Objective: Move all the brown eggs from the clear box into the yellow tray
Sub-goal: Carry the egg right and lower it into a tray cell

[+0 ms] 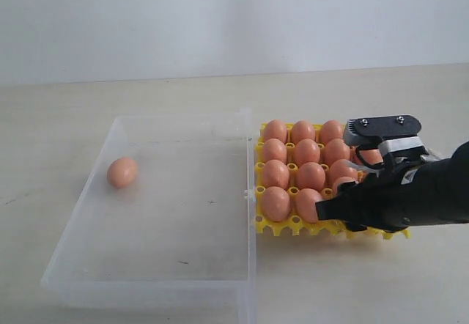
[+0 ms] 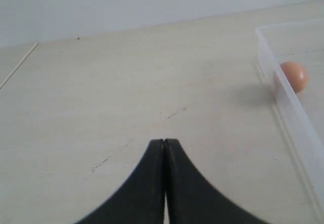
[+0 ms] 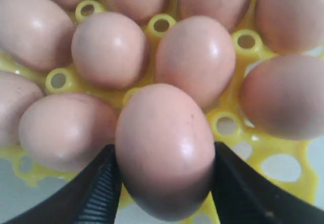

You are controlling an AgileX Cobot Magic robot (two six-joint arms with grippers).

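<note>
My right gripper (image 3: 164, 183) is shut on a brown egg (image 3: 164, 148), one black finger (image 3: 101, 188) pressed to each side. It holds this egg low over the near edge of the yellow tray (image 3: 283, 153), where several more brown eggs sit in cups. In the exterior view the right gripper (image 1: 322, 208) reaches over the yellow tray's (image 1: 293, 225) front row, and its arm hides part of the tray. One brown egg (image 1: 122, 171) lies in the clear box (image 1: 176, 214) near its left wall. The left gripper (image 2: 164, 143) is shut on nothing above bare table, beside the clear box (image 2: 291, 117) and that egg (image 2: 294, 76).
The clear box and the yellow tray stand side by side on a pale wooden table (image 1: 352, 89), touching along the box's right rim. A plain white wall rises behind. The left arm does not show in the exterior view.
</note>
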